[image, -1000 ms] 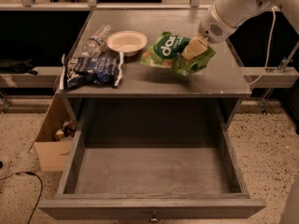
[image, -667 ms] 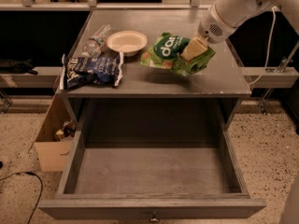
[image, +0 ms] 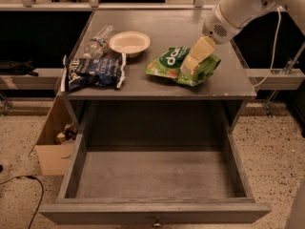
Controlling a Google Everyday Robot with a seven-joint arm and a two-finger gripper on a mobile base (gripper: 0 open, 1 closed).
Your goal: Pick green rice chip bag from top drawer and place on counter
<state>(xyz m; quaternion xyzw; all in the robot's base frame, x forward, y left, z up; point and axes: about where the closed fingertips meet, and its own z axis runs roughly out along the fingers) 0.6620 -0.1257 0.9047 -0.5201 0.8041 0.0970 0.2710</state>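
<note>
Green rice chip bag [image: 167,61] lies on the counter [image: 167,25], its right half under the open jaws of the gripper [image: 187,67]. Left of the jaws sit a white bowl [image: 129,43] and a dark blue snack bag [image: 93,72], with the top drawer [image: 152,212] open below them.

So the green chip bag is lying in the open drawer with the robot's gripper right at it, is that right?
Not quite. The green rice chip bag lies on the counter, not in the top drawer. The rest holds: the drawer is open, and the gripper is right at the bag, at its right end. The camera view shows this.
</note>
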